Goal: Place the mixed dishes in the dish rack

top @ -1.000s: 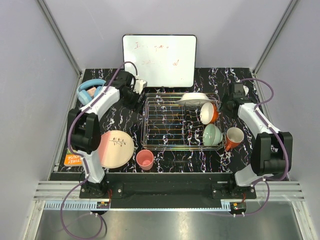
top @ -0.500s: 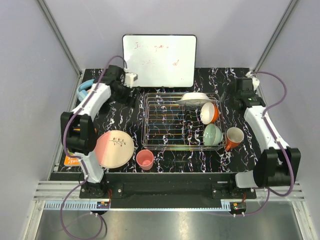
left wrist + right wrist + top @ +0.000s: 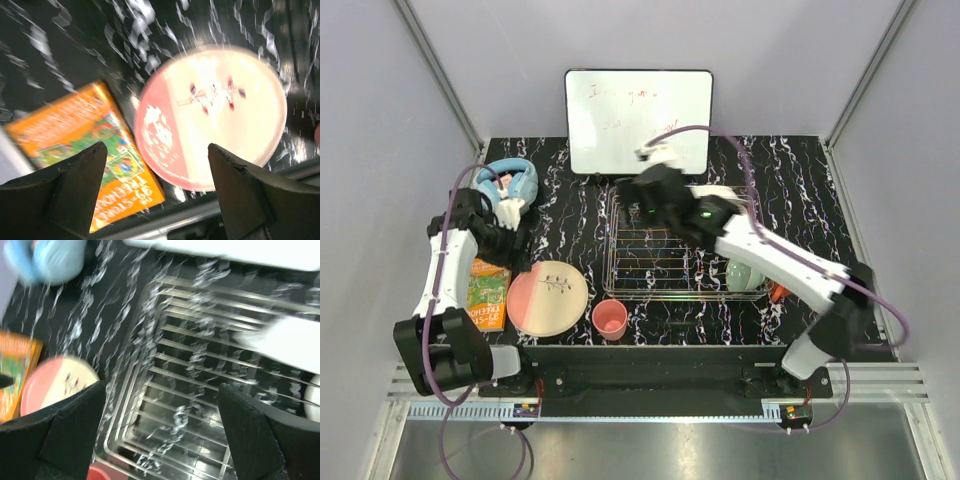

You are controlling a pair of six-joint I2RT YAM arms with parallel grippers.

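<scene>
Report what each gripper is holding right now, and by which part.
Nothing is held. The left gripper is open and empty, facing the large pink plate. The right gripper is open and empty over the dish rack.

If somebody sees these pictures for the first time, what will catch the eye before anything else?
First comes the right arm, which lies slantwise over the dish rack in the middle of the table. Next comes the large pink plate at the front left, beside the orange book, with the left gripper hanging open near them.
</scene>
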